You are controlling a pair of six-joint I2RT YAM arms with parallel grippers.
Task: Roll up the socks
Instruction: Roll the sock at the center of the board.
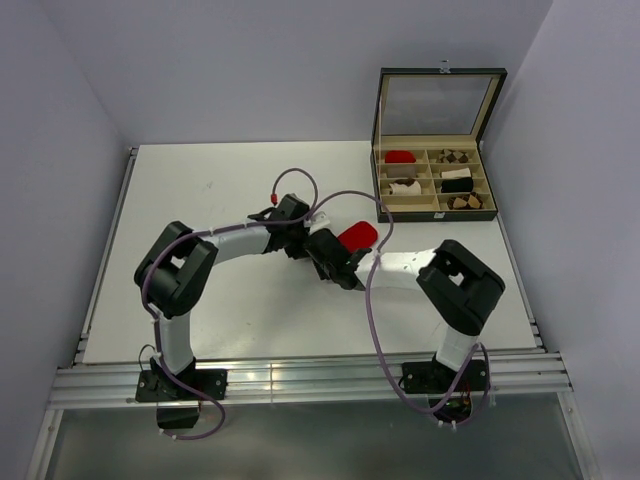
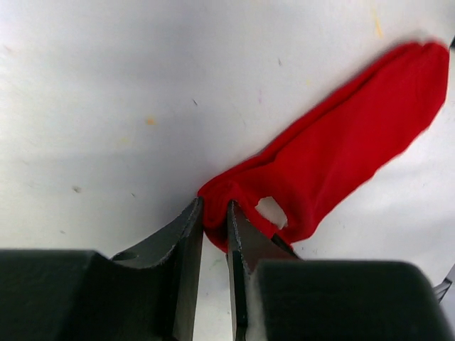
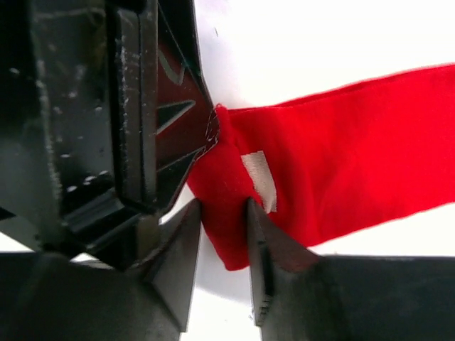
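- Top view: the short red fabric sock [image 1: 360, 236] lies near the middle of the flat white table [image 1: 200, 190]. It is close to the black hinged box with tan compartments [image 1: 435, 205] at the far right.
- Left wrist view: the left gripper [image 2: 215, 213] is clenched on the sock's bunched near end, just beside a small white mark [image 2: 270, 210]. The rest of the sock runs flat and limp across the table toward the upper right.
- From that view I judge the sock to be a light, soft, thin knit that folds wherever it is pinched. It is unlikely to slide out of the pads, but it would sag and unroll once let go.
- Right wrist view: the right gripper [image 3: 223, 220] straddles the lower corner of that same end, just below the mark, and fabric fills the gap. I cannot tell whether the jaws press the fabric or only bracket it.
- Where to hold, as I judge it: grip this end with both layers together and roll tightly, since the fabric has no stiffness of its own.
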